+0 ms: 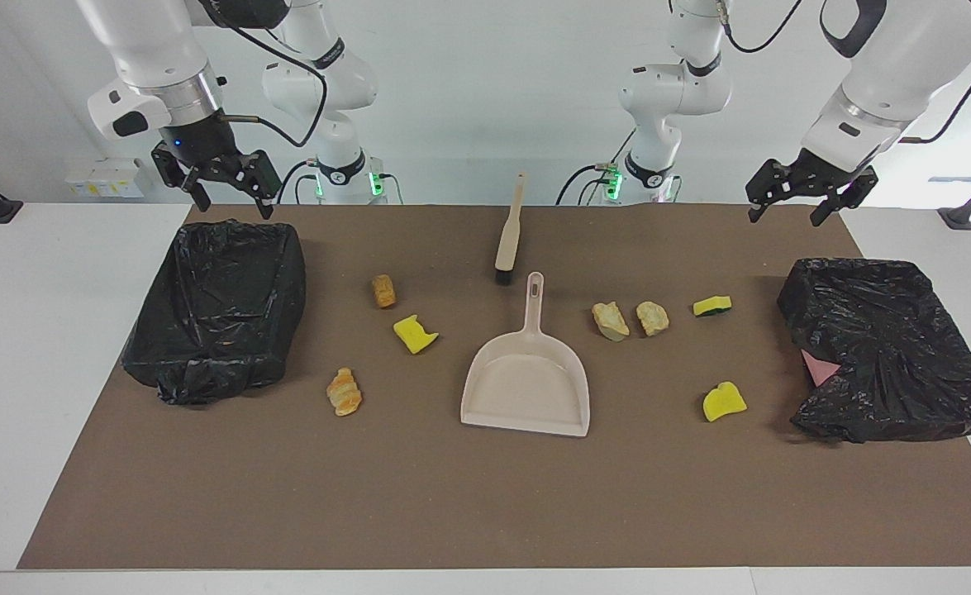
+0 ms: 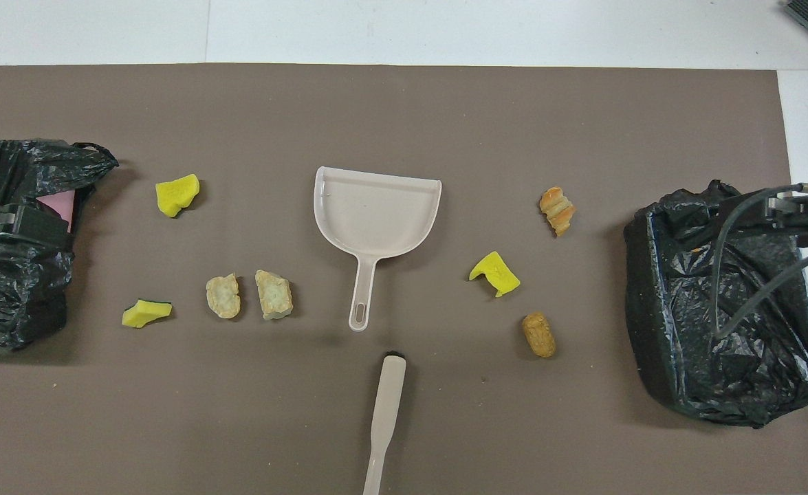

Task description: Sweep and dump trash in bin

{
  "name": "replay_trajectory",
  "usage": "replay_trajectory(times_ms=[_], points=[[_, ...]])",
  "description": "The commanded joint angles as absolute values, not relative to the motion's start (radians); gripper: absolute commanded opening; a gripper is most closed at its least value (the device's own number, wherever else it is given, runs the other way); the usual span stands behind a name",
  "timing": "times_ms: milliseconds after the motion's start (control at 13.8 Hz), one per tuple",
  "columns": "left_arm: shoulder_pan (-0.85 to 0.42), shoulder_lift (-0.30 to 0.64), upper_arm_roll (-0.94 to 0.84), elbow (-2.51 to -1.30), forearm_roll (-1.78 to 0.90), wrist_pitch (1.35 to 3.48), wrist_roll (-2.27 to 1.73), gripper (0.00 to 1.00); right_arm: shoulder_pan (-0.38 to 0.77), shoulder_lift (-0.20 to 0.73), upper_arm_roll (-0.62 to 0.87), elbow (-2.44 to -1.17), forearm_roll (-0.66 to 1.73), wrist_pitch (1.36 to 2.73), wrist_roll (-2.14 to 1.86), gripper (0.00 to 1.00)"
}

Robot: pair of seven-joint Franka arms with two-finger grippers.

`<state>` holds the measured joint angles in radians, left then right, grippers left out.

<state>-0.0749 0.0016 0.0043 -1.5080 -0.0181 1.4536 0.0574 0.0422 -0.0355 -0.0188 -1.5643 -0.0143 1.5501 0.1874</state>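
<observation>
Several trash bits lie on the brown mat. Toward the right arm's end are a bread chunk [image 1: 383, 291], a yellow sponge [image 1: 415, 334] and a croissant [image 1: 344, 391]. Toward the left arm's end are two bread chunks [image 1: 611, 321] [image 1: 652, 318], a green-sided sponge [image 1: 712, 307] and a yellow sponge [image 1: 724, 402]. A beige dustpan [image 1: 526, 388] lies mid-table, its handle pointing toward the robots. A brush [image 1: 510, 235] lies nearer to the robots. Black-bagged bins [image 1: 212, 306] [image 1: 890, 347] stand at both ends. My right gripper [image 1: 235, 202] and left gripper [image 1: 787, 216] hang open and empty, each above its bin.
The pink bin at the left arm's end shows through a gap in its bag. The brown mat [image 2: 404, 117] covers most of the white table. Bare mat stretches on the side of the dustpan away from the robots.
</observation>
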Motion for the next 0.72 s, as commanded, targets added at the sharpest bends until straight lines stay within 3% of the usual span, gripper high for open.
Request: replay_trajectory(times_ms=[0,361,650], points=[[-0.09,0.029,0.012,-1.46,-0.005,1.42,0.069,1.0,0.029,-0.043,-0.014,-1.568,-0.003,1.537,0.152,1.0],[-0.083,0.009,0.012,-1.492,-0.015,1.43,0.069,1.0,0.029,-0.061,-0.014,-1.6,-0.006,1.548,0.152,1.0],[-0.104,-0.05,0.009,-1.609,-0.025,1.485,0.055,1.0,0.029,-0.06,-0.012,-1.597,0.003,1.543,0.155,1.0]])
